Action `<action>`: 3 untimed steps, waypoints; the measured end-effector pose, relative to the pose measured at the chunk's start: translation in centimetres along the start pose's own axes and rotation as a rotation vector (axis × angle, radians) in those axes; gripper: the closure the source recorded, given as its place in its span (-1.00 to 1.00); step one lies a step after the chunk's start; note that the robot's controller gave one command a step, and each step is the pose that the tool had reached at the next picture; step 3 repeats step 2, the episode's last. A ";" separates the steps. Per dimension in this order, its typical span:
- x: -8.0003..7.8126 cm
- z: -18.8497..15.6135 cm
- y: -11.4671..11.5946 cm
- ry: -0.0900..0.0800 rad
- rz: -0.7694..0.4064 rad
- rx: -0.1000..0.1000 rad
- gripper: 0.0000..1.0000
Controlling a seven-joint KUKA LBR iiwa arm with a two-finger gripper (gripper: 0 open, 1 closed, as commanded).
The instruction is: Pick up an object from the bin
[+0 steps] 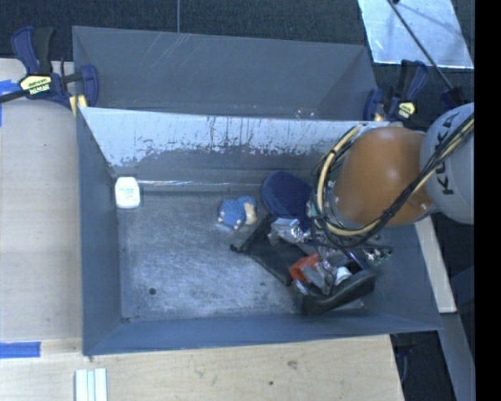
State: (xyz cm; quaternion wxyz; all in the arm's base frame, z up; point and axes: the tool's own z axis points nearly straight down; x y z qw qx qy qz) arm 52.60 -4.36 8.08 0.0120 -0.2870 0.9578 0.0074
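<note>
My gripper is low in the bin's front right corner, under the arm's orange cover. It sits in a small heap. A black flat piece sticks out to its left. A small red-orange thing lies right beneath it. A black curved object lies along the front wall just below. A dark blue round object rests just behind the gripper. Whether anything is held is hidden.
A small blue and yellow toy lies mid-bin, left of the dark blue object. A white block sits by the back left wall. The arm and its cables cover the right side of the bin.
</note>
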 end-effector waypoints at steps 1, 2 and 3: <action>1.0 0.2 -0.7 0.023 0.001 0.006 1.00; 0.1 -12.4 0.2 0.018 -0.023 0.014 1.00; 0.1 -12.4 0.2 0.018 -0.023 0.014 1.00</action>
